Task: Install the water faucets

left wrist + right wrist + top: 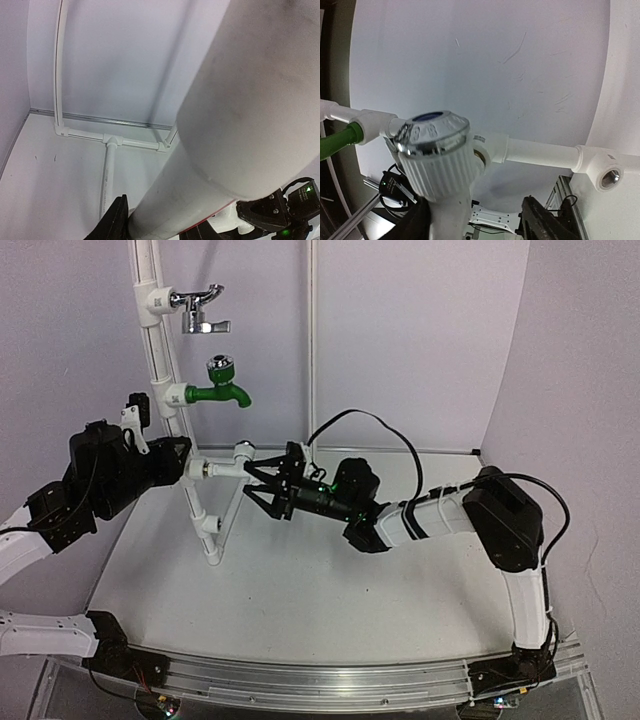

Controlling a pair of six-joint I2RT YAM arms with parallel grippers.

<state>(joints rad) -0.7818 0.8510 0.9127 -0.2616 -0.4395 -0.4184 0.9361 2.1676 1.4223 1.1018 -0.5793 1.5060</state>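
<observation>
A white plastic pipe frame (pixel 240 125) blocks the left wrist view, so the left end effector (pixel 183 462) grip cannot be told. The right end effector (pixel 477 220) is spread around the white, chrome-knobbed water faucet (pixel 437 150) at that frame's fitting, with the white tabletop (pixel 300 590) below.

The water faucet (pixel 437 165) has ribbed plastic and a glossy chrome knob (pixel 432 131); the pipe (pixel 540 152) seems matt.

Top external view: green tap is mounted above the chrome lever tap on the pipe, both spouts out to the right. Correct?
Not quite. The green tap is mounted below the chrome lever tap on the pipe; both spouts do point right. The top external view shows it.
</observation>
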